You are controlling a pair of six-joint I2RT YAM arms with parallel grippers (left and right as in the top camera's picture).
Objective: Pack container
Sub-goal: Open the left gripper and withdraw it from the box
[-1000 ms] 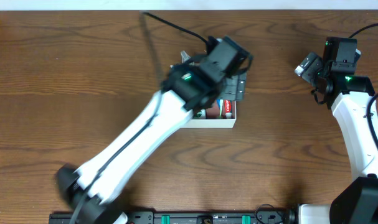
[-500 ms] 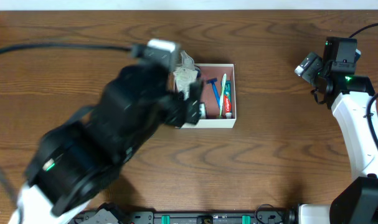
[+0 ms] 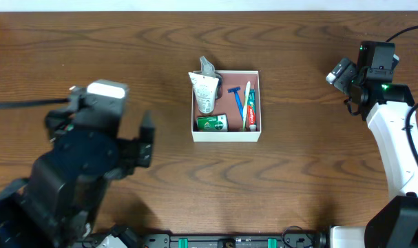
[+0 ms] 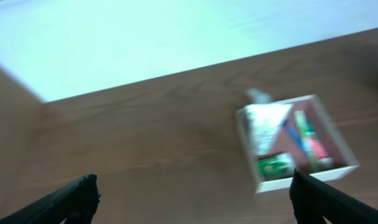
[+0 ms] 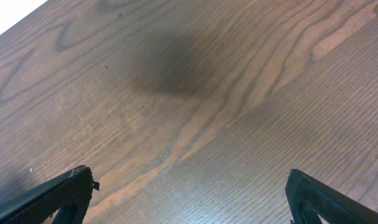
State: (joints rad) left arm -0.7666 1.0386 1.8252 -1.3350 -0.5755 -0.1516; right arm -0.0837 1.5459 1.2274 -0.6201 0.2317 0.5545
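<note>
The container (image 3: 226, 136) is a white-walled square box with a reddish floor, at the table's middle. Inside lie a white tube (image 3: 205, 91), a green packet (image 3: 212, 123), a blue razor (image 3: 235, 98) and a toothpaste tube (image 3: 251, 109). My left arm (image 3: 85, 176) is raised at the lower left, well away from the box. My left gripper (image 4: 192, 190) is open and empty. The left wrist view is blurred and shows the container (image 4: 307, 176) ahead to the right. My right gripper (image 5: 189, 183) is open and empty over bare wood, and in the overhead view (image 3: 341, 73) it is far right of the box.
The dark wooden table (image 3: 91, 62) ends at a white strip along the far edge (image 4: 145, 43). The right arm's white link (image 3: 394, 138) runs down the right side. A black rail with green clips (image 3: 229, 241) lies along the front edge.
My left arm has drawn back from over the container to the lower left, rising close to the overhead camera. The box contents are now uncovered. The right arm has not moved.
</note>
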